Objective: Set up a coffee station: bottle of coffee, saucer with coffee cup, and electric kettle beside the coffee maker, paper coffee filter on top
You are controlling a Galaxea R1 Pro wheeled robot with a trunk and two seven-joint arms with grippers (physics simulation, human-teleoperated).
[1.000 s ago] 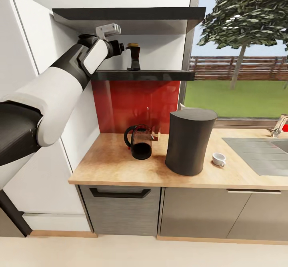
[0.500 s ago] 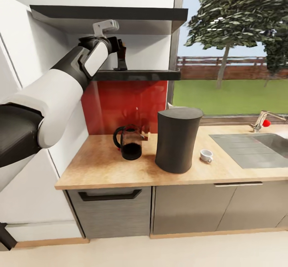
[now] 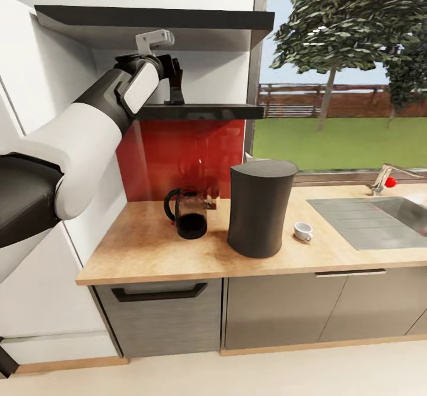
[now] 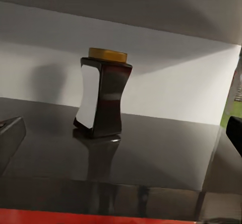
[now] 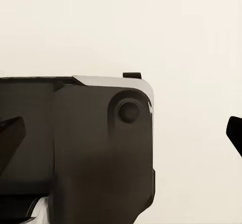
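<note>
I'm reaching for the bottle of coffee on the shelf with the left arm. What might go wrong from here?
1. The bottle of coffee stands upright on a narrow base on the kitchen shelf; in the left wrist view the fingers spread wide with the bottle not yet between them, so a sideways nudge may topple it.
2. A fall from the shelf could hit the glass carafe or dark tall appliance on the kitchen countertop below.

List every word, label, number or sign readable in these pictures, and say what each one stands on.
None can be read.
The bottle of coffee on the kitchen shelf has a white side panel, but it shows blank.
The coffee maker, glass carafe and coffee cup bear no visible print.
</note>
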